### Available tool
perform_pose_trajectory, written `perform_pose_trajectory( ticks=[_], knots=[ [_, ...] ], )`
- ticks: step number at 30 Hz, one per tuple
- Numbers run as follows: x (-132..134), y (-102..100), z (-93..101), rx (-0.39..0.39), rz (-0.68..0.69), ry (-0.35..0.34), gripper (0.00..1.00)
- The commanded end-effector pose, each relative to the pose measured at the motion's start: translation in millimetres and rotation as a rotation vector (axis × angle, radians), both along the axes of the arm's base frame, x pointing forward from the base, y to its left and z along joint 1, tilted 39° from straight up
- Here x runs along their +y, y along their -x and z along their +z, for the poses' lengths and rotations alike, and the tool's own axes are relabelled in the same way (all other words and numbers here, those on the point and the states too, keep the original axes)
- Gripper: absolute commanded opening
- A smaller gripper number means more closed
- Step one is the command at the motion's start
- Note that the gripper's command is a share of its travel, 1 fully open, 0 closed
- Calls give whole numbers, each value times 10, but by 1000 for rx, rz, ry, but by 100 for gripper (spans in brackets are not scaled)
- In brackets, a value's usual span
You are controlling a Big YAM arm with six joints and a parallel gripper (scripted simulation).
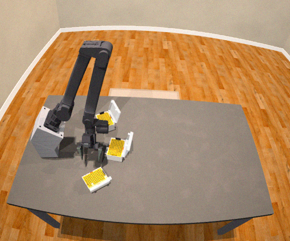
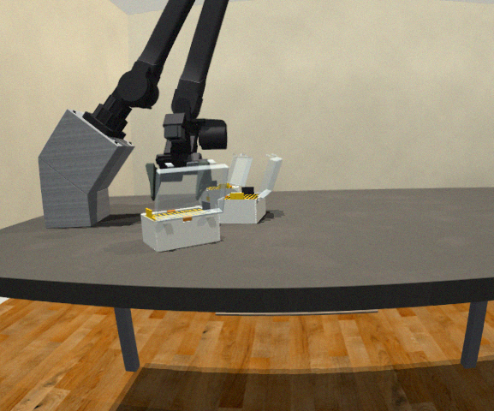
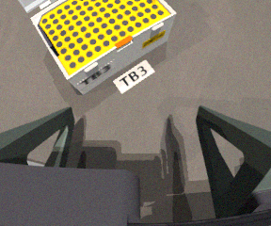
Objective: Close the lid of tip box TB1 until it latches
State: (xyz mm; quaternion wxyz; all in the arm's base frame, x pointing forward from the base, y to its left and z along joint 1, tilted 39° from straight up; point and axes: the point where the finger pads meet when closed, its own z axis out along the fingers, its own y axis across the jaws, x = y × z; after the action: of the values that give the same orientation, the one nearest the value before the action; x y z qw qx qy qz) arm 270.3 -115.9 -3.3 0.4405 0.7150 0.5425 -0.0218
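Observation:
Three white tip boxes with yellow racks stand on the grey bench, all with their lids up. The nearest box (image 1: 96, 178) carries the label TB3 (image 3: 134, 77) in the wrist view; its lid stands on the side away from my gripper. It also shows in the exterior view (image 2: 180, 229). The middle box (image 1: 116, 147) and the far box (image 1: 105, 118) show no readable label, so I cannot tell which is TB1. My gripper (image 1: 91, 152) is open and empty. It points down close above the bench, left of the middle box and behind TB3 (image 3: 104, 35), touching neither.
The arm's grey pedestal (image 1: 47, 134) stands at the bench's left edge, to the left of my gripper. In the exterior view the lid of TB3 (image 2: 191, 186) partly hides my fingers. The right half of the bench holds nothing.

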Motion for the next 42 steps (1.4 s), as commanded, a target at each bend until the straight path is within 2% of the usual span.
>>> perform_pose_trajectory(
  ticks=[1, 6, 8, 9, 10, 11, 13, 15, 16, 42],
  knots=[
    [-5, -103, -123, -30, -9, 2, 100],
    [40, -263, -323, -30, -1, 1, 100],
    [-3, -247, -324, -25, -11, 4, 100],
    [-1, -86, -376, 5, -10, 3, 100],
    [-2, -59, -384, 10, -11, 4, 100],
    [-1, -138, -298, -25, -10, 3, 100],
    [-2, -269, -253, -49, -10, 3, 100],
    [-2, -269, -253, -49, -10, 3, 100],
    [10, -167, -329, -10, -5, 3, 100],
    [10, -167, -330, -10, -5, 3, 100]
  ],
)
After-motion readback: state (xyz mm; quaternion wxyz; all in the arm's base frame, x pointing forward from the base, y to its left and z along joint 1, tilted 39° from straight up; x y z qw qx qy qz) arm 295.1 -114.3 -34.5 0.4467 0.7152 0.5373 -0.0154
